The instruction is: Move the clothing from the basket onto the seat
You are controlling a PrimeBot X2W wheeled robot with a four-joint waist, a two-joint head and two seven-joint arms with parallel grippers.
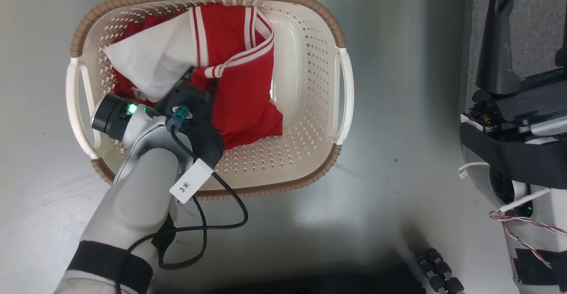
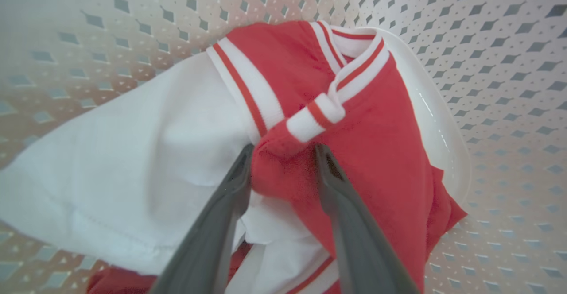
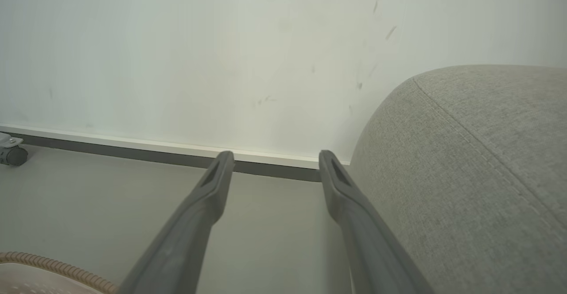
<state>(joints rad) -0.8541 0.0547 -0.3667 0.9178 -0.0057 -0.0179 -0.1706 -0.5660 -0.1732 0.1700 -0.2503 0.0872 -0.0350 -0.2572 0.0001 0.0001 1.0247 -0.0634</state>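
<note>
Clothing, red with white panels and striped trim, lies heaped inside the basket, filling its left half and reaching its far wall. The left tool enters the basket over its near-left corner and pinches a raised red fold of the clothing. Its two dark fingers press that fold from either side, just under a twisted bit of striped trim, and a white panel lies against the left finger. To the right of the heap the basket's smooth white bottom shows. A black cable with a white label hangs from the left wrist across the basket's near rim to the floor. Well to the right of the basket, the right tool has its fingers spread wide, with floor and skirting visible between them. The grey seat is just beside it, apart from the basket.
</note>
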